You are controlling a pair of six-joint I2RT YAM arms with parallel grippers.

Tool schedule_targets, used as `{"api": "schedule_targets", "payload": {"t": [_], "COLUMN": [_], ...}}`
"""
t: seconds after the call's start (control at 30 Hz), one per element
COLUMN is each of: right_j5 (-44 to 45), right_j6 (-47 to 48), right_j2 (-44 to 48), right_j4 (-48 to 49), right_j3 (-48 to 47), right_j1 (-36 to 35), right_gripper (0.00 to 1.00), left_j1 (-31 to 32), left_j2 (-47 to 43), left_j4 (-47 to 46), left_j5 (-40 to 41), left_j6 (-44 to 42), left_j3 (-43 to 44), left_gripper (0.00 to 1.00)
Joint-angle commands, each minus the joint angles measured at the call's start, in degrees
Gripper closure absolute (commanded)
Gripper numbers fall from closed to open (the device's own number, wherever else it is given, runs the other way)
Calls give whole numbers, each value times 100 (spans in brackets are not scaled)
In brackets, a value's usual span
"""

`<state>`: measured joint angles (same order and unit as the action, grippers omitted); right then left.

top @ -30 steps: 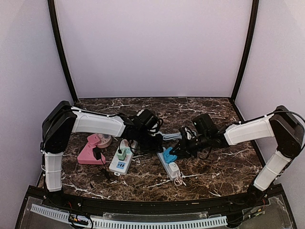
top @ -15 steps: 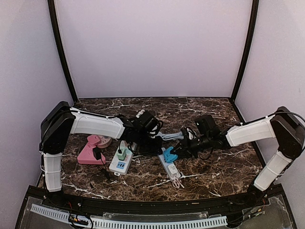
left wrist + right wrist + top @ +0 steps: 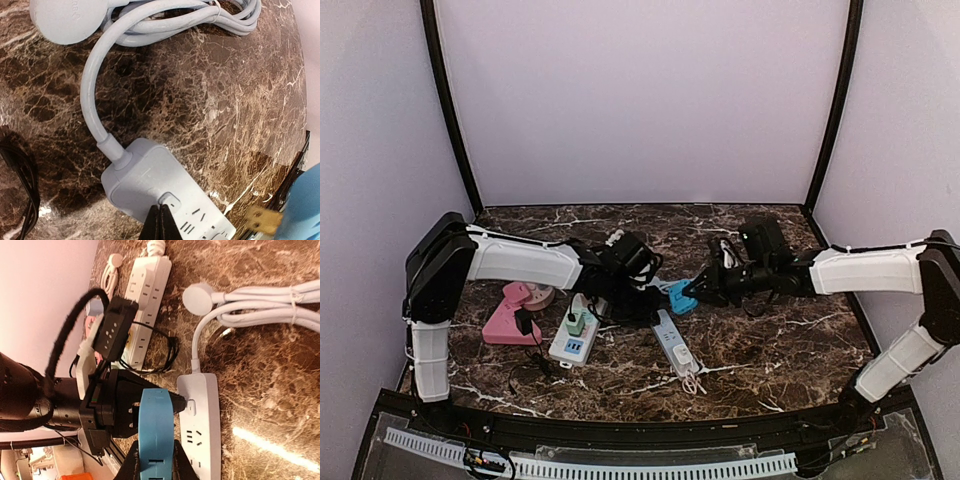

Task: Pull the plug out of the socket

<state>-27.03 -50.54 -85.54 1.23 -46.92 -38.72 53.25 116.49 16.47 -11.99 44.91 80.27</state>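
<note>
Right claw (image 3: 693, 293) grips blue plug (image 3: 681, 298), prongs facing power strip (image 3: 673, 343).

There were two power strips, the left strip (image 3: 568, 348) and the right strip (image 3: 673, 342), plus one blue plug (image 3: 681, 298), one green plug (image 3: 576, 323) and one pink object (image 3: 505, 328)

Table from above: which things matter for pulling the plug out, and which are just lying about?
In the job: blue plug, held by the right end effector; white power strip, pressed down by the left end effector.
Lying about: second power strip with green plug; pink object.
</note>
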Motion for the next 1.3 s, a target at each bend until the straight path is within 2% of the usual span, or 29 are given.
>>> {"api": "schedule_targets", "payload": {"t": [0.0,0.1,0.3,0.57,0.8,0.97,1.17,1.27], "right_j5": [543,778,398,-738,-1128,-1136,-921,-690], "right_j6": [517,736,969,974,931,981,1186,1334], "right_j2": [328,448,211,-881,-1463,-1424,-1262,-1101], "right_j4": [-702,-960,-800,-169,290,373,123,-101], "right_j3": [-247,-313,-510,-830,-585,-188,9,6], "right_j1": [423,877,1993,3248,3793,4219,4398,4408], "right_gripper": [100,100,100,100,100,100,100,91], "left_j1": [50,52,53,50,45,45,45,45], "left_j2": [127,109,86,-61,-304,-404,-399,-407], "left_j4": [1124,1226,1264,1485,1534,1476,1412,1396], "left_j5": [155,120,10,-71,-6,-2,-18,-14], "left_j6": [-213,-325,-546,-724,-752,-728,-722,-721], "left_j3": [131,569,1287,1732,1612,1424,1344,1320], "left_gripper": [100,100,100,100,100,100,100,100]}}
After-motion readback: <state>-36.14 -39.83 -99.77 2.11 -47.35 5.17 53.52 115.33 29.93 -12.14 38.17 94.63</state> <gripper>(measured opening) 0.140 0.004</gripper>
